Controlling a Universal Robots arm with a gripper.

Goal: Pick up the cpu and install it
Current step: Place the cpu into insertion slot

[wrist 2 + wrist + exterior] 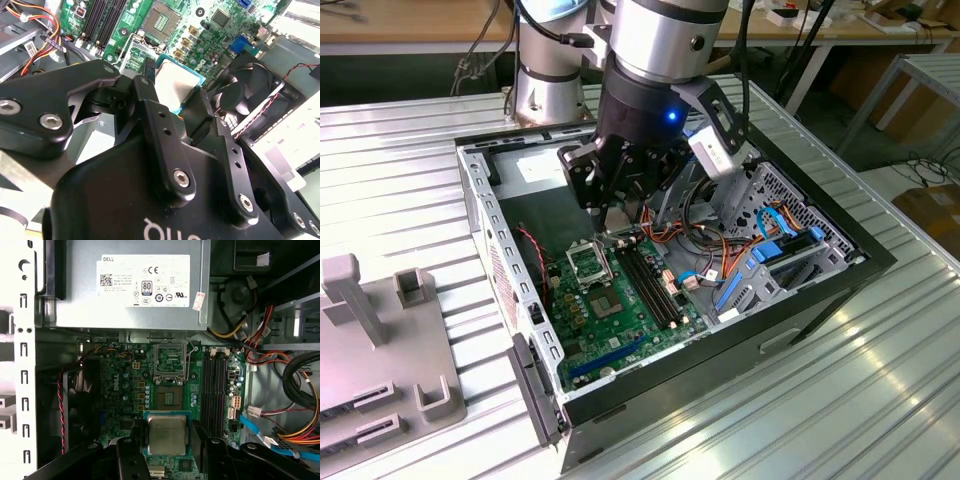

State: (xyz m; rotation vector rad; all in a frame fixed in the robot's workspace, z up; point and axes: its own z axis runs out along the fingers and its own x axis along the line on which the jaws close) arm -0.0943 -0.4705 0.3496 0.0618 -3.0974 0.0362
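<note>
The cpu (pixel 167 434) is a small square chip with a silver-grey metal top and a green rim, and my gripper (pixel 167 438) is shut on it, one black finger on each side. It hangs above the green motherboard (pixel 125 390), a little short of the black-framed socket (pixel 170 399), whose metal cover (pixel 172 360) stands open. The second wrist view shows the cpu (pixel 175 85) between the fingers (pixel 150 107), with the socket (pixel 161 20) beyond it. In the exterior view my gripper (pixel 623 222) reaches into the open computer case (pixel 500 260), just above the socket (pixel 588 262).
A grey power supply (pixel 130 285) fills one end of the case. Long black memory slots (pixel 215 390) run beside the socket, with bundles of coloured cables (pixel 280 390) past them. A black fan (pixel 240 95) sits close by. A grey fixture (pixel 370 340) stands at the exterior view's left.
</note>
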